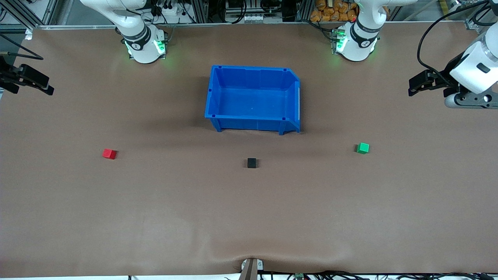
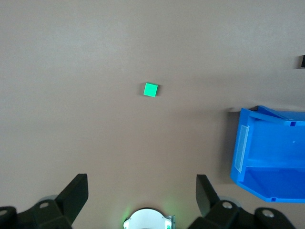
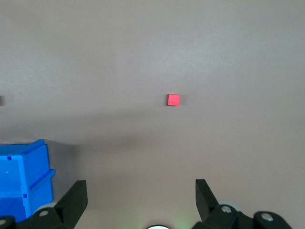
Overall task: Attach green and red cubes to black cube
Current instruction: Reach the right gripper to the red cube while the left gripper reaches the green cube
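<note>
The black cube [image 1: 252, 163] sits on the brown table, nearer to the front camera than the blue bin. The red cube [image 1: 109, 154] lies toward the right arm's end and shows in the right wrist view [image 3: 173, 99]. The green cube [image 1: 362, 148] lies toward the left arm's end and shows in the left wrist view [image 2: 150, 89]. My left gripper [image 1: 413, 86] hangs open and empty [image 2: 142, 183] high over its end of the table. My right gripper [image 1: 31, 87] hangs open and empty [image 3: 141, 188] high over its end. The black cube is cut off at the edge of the left wrist view [image 2: 303, 61].
An empty blue bin [image 1: 213, 97] stands mid-table between the arm bases, also seen in the left wrist view [image 2: 240, 152] and the right wrist view [image 3: 28, 167]. The arm bases [image 1: 144, 44] [image 1: 356, 42] stand at the table's back edge. A clamp [image 1: 251, 268] sits at the front edge.
</note>
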Robot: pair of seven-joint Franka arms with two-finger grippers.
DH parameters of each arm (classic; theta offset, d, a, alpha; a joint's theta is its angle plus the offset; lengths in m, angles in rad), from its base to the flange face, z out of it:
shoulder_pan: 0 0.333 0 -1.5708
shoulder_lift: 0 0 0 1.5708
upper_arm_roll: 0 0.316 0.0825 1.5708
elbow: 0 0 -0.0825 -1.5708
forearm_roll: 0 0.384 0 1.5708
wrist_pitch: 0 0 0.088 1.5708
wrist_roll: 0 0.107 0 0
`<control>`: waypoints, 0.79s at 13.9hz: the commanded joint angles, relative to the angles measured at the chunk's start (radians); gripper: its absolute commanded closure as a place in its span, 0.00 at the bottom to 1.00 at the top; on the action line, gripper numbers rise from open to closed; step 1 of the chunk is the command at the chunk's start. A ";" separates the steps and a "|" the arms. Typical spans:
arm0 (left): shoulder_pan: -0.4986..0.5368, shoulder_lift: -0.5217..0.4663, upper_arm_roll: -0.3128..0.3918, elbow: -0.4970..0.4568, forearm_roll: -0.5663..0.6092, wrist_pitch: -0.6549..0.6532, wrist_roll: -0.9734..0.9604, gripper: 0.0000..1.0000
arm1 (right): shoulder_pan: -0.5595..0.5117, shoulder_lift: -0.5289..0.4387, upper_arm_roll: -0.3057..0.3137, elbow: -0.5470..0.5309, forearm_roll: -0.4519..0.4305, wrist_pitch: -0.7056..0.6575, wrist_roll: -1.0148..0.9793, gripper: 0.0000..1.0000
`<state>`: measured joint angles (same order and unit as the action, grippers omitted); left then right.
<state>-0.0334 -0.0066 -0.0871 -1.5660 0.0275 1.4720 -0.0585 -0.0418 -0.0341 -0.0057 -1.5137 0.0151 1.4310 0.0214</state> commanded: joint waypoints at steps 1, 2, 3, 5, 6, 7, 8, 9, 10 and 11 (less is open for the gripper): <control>0.010 0.008 -0.002 0.023 -0.018 -0.021 0.019 0.00 | -0.003 -0.027 0.004 -0.028 -0.014 -0.004 -0.008 0.00; 0.010 0.008 0.000 0.024 -0.017 -0.021 0.019 0.00 | -0.003 -0.027 0.004 -0.028 -0.014 -0.004 -0.008 0.00; 0.010 0.008 0.000 0.024 -0.018 -0.021 0.017 0.00 | -0.003 -0.026 0.004 -0.028 -0.014 -0.004 -0.008 0.00; 0.010 0.010 0.000 0.024 -0.018 -0.021 0.006 0.00 | -0.001 -0.021 0.004 -0.026 -0.009 -0.004 -0.006 0.00; 0.010 0.010 0.000 0.024 -0.018 -0.021 0.005 0.00 | 0.002 -0.017 0.004 -0.023 -0.009 -0.003 -0.001 0.00; 0.010 0.010 0.000 0.023 -0.017 -0.022 0.005 0.00 | -0.006 0.002 0.004 -0.022 -0.010 0.005 0.002 0.00; 0.010 0.011 0.000 0.023 -0.017 -0.022 0.005 0.00 | -0.007 0.020 0.004 -0.016 -0.021 0.015 0.000 0.00; 0.009 0.011 0.000 0.021 -0.017 -0.024 0.005 0.00 | -0.010 0.060 0.004 0.004 -0.021 0.041 -0.011 0.00; 0.009 0.011 0.000 0.021 -0.017 -0.024 0.005 0.00 | -0.012 0.101 0.003 0.032 -0.023 0.046 -0.011 0.00; 0.009 0.011 0.000 0.021 -0.017 -0.024 0.005 0.00 | -0.015 0.149 0.003 0.049 -0.024 0.045 -0.005 0.00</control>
<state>-0.0313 -0.0052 -0.0862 -1.5660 0.0274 1.4688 -0.0585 -0.0427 0.0226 -0.0086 -1.5177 0.0077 1.4731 0.0216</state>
